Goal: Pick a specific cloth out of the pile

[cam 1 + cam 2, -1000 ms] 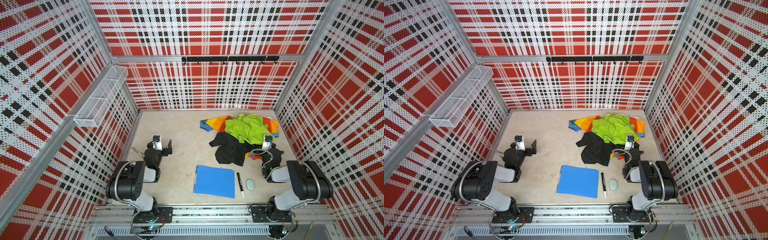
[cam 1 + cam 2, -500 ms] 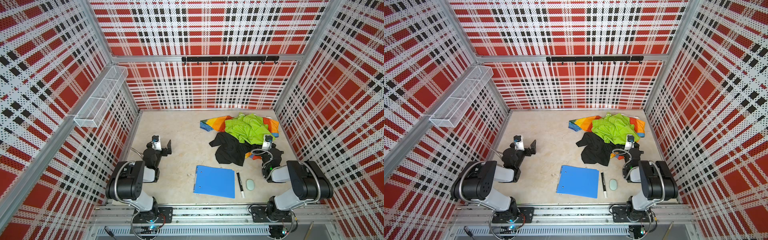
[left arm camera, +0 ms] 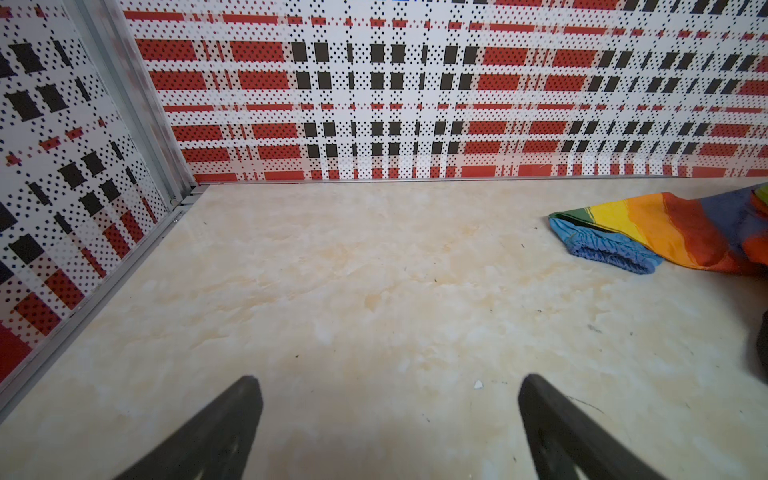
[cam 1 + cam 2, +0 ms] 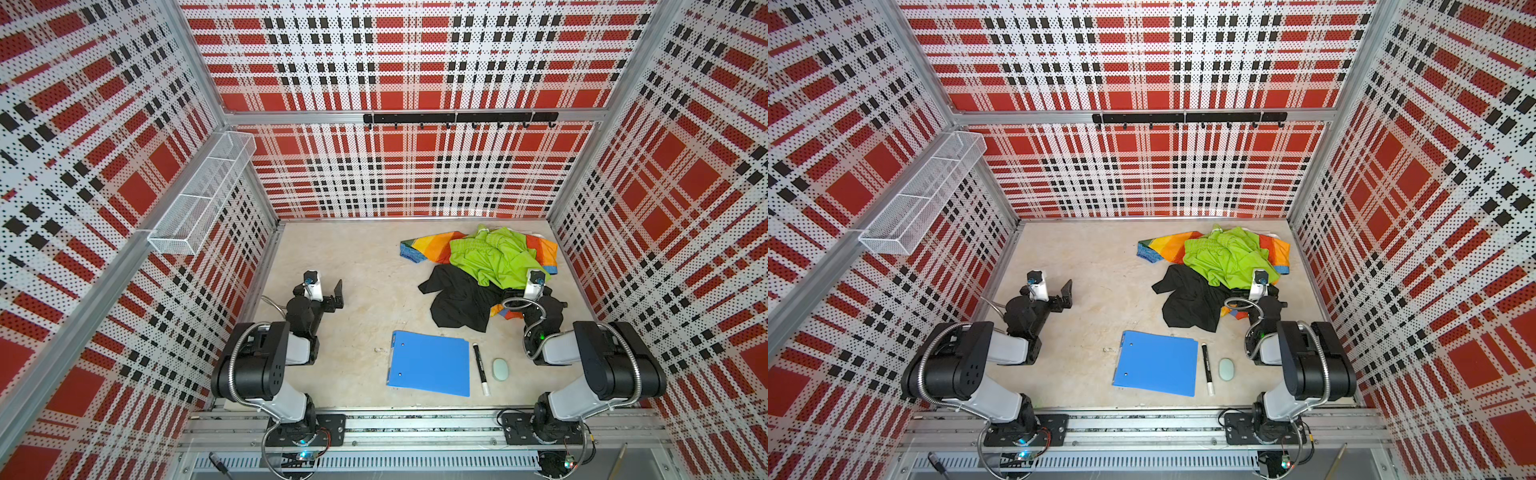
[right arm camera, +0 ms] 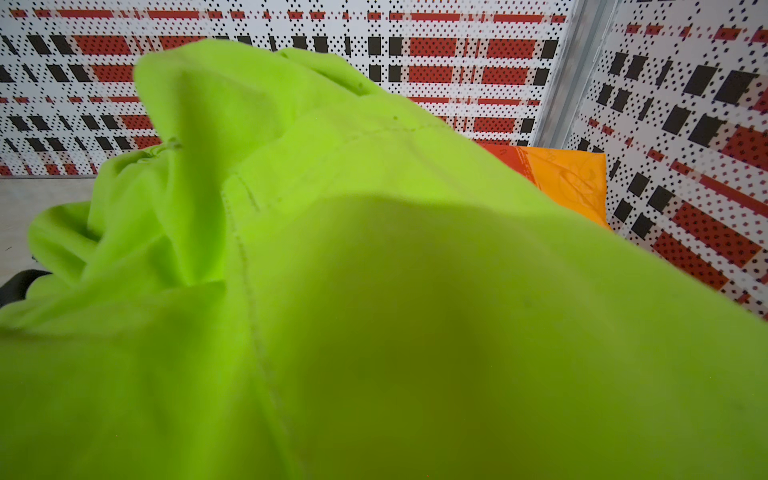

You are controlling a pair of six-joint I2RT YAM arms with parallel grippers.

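Left pincer point(image 3: 386, 382) spread; pile point(image 4: 494, 262): three cloths point(image 4: 457, 299); one clipboard point(image 4: 430, 363), one marker point(image 4: 480, 370).

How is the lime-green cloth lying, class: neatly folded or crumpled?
Crumpled. The lime-green fabric cloth sits bunched in ridges and creases atop the pile, not in flat layers.

The pile point(image 4: 1219, 266) shows three cloths: one lime-green cloth point(image 4: 494, 257), one black cloth point(image 4: 457, 303), one rainbow cloth point(image 4: 432, 247). Also one blue clipboard point(image 4: 430, 363), one marker point(image 4: 480, 368), one pale green oval point(image 4: 500, 369), one wire basket point(image 4: 199, 199), two robot arms point(image 4: 257, 365) point(image 4: 611, 365).
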